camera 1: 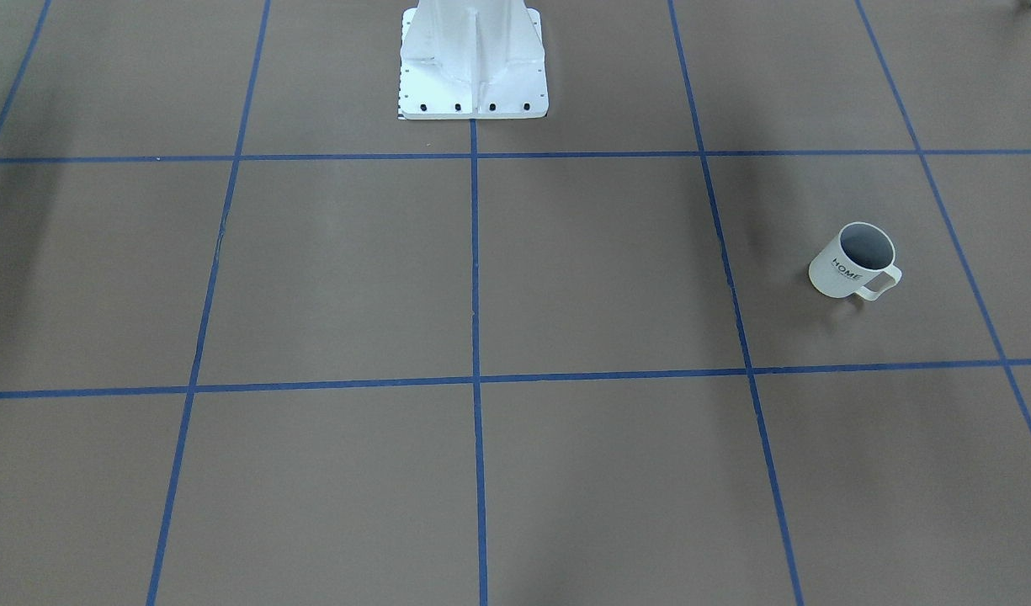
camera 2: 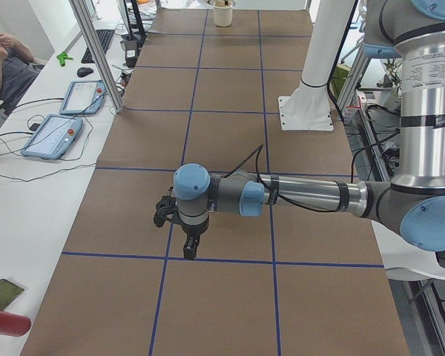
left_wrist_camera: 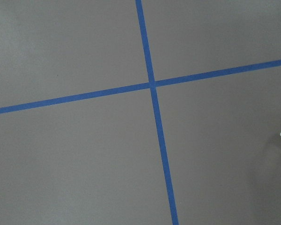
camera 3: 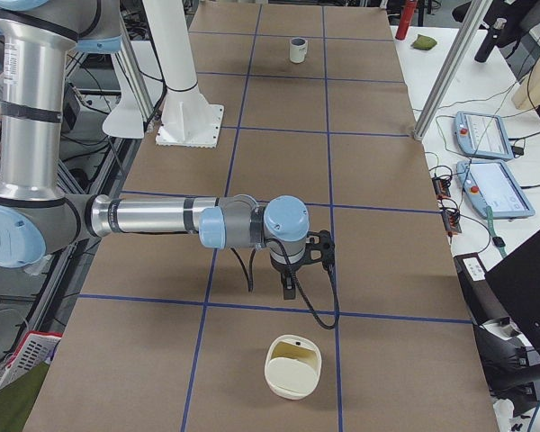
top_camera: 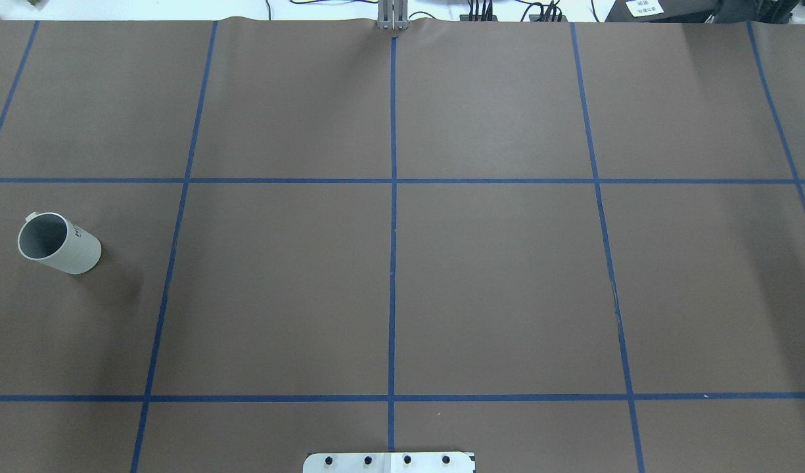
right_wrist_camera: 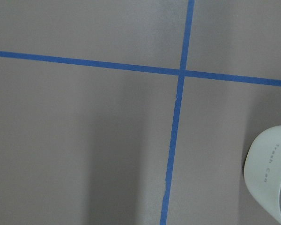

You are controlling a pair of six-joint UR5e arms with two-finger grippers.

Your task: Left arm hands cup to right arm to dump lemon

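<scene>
**Claws, two.** Your left claw (camera 2: 187, 252) hangs tip-down above the counter (top_camera: 494, 282), and your right claw (camera 3: 289, 292) hangs the same way. Each shows only in a side view. You cannot tell how far either is parted, but neither grips anything.

**Arms, two.** Left arm (camera 2: 311, 196) and right arm (camera 3: 153, 216), each with its forearm stretched level over the counter.

**Cup, one.** The cup (camera 1: 843, 269) stands upright on the robot's left part of the counter, mouth up, "HOME" on its wall and handle away from your side. It is well apart from the right claw.

**Trash can, one.** The trash can (camera 3: 294, 364) is off-white and lettered "Trash Can". It sits near the right claw, across a blue tape line (camera 3: 270, 308).
</scene>
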